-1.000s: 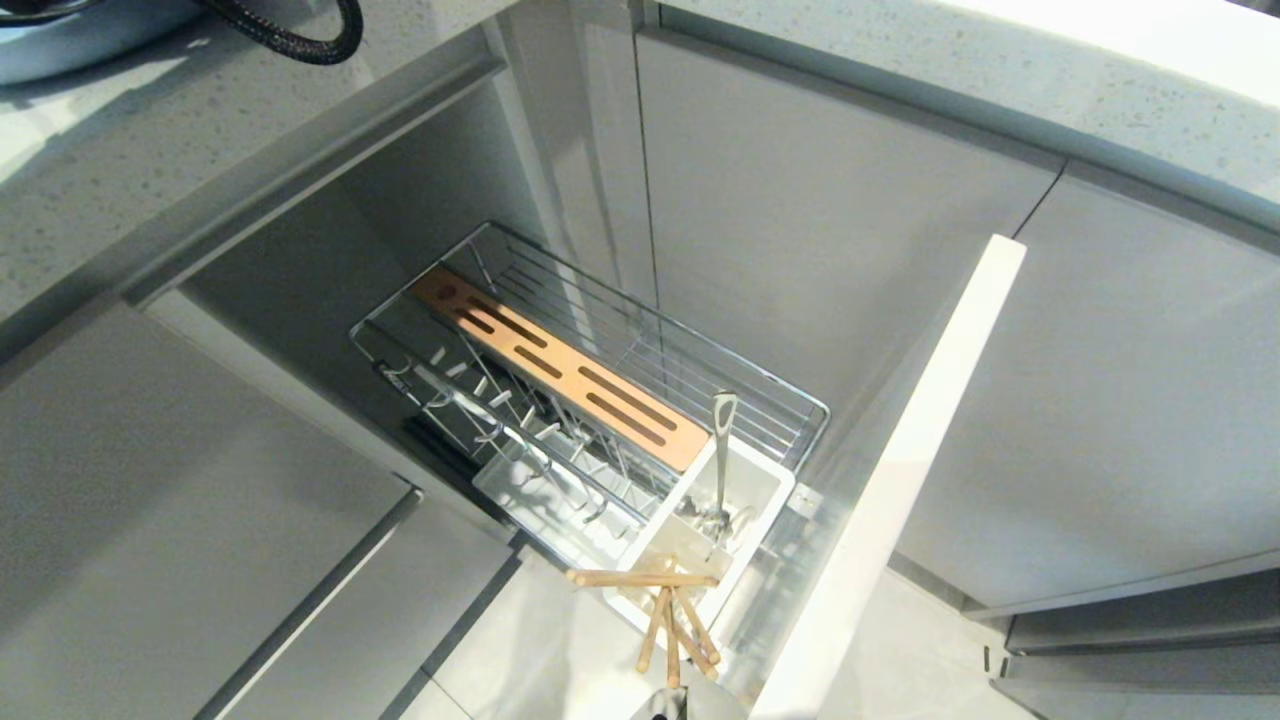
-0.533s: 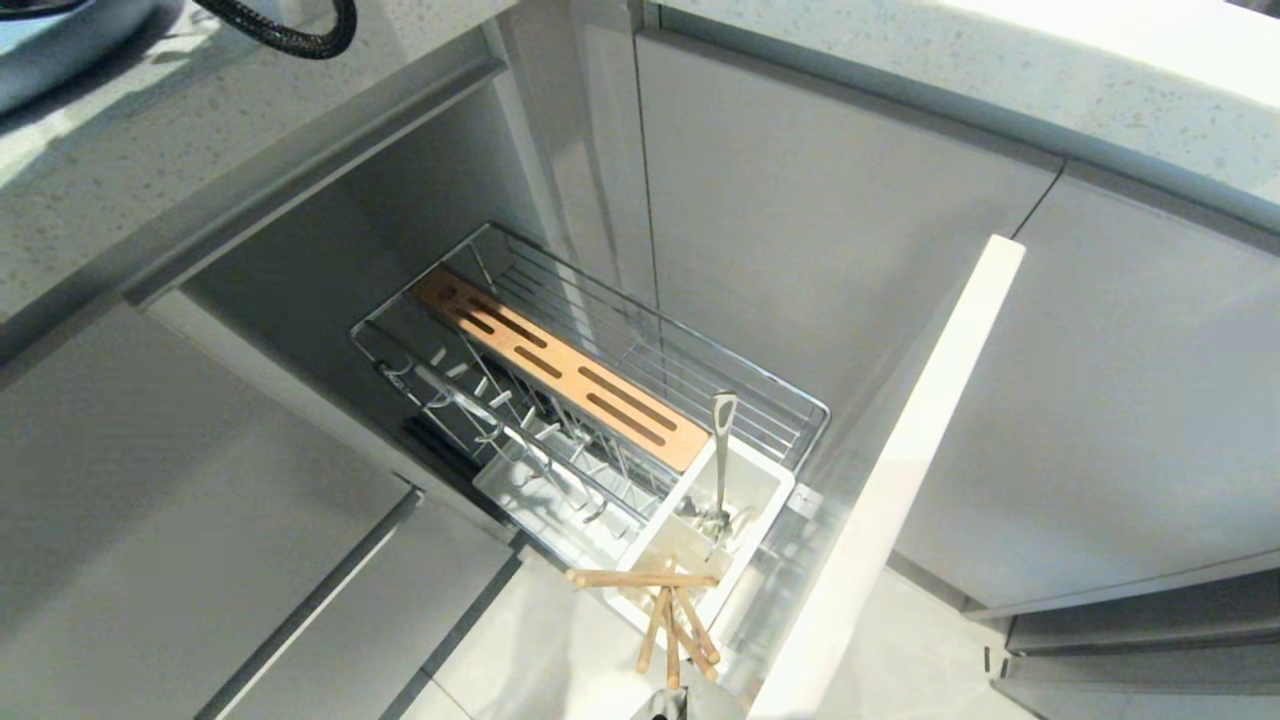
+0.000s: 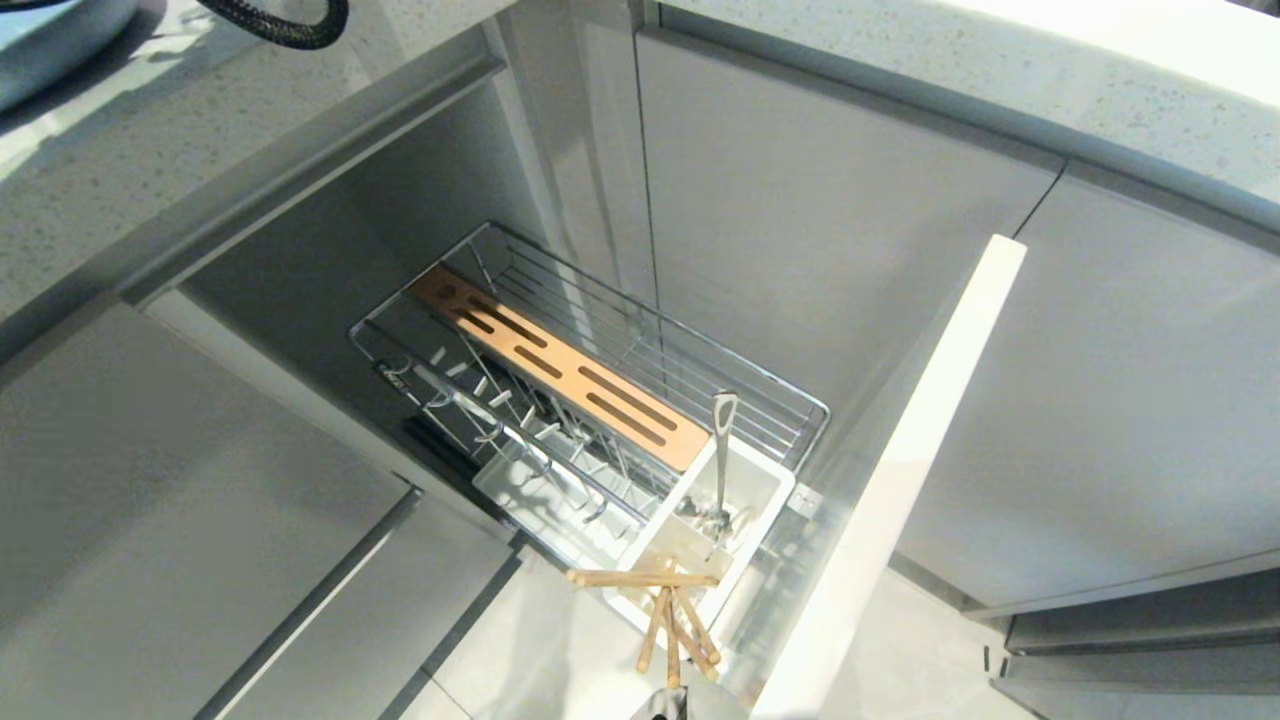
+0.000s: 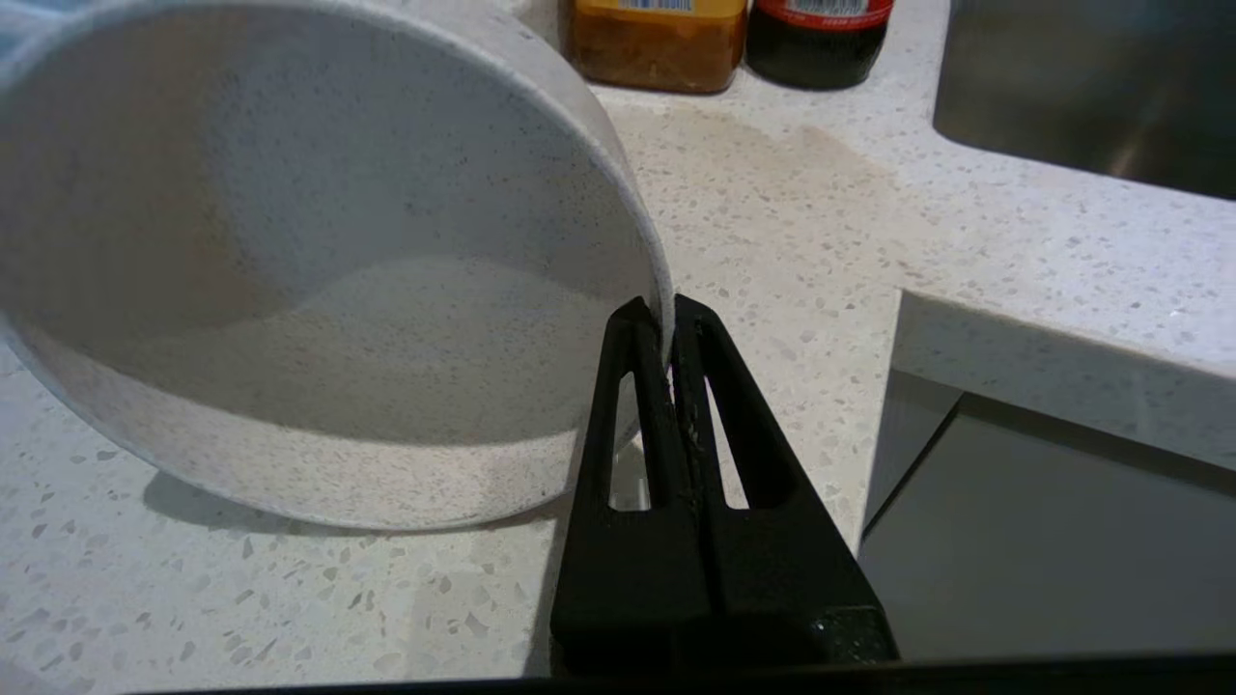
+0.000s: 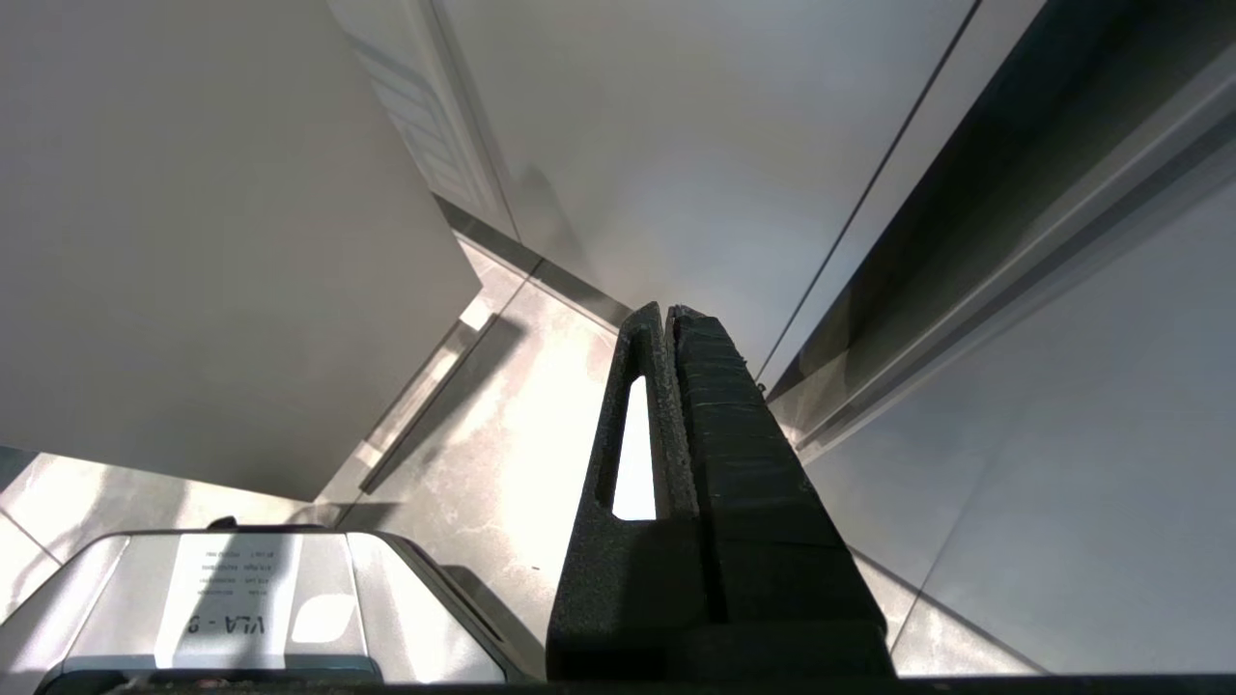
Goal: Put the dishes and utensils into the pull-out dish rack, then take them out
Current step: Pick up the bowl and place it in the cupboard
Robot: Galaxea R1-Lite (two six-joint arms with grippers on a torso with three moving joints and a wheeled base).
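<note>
The left gripper [image 4: 671,323] has just closed on the rim of the cream bowl [image 4: 319,261], tilted on the counter [image 4: 792,241]. The pull-out dish rack [image 3: 600,400] waits below, so loading the bowl can begin.

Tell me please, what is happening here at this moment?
The robot's left gripper is shut on the rim of the small cream-white speckled bowl, tilted on the speckled countertop. The chrome wire pull-out dish rack stands open below; its white plastic caddy holds the light wooden chopsticks and the slim silver utensil. The right gripper is parked, shut, in front of the cabinets.
</note>
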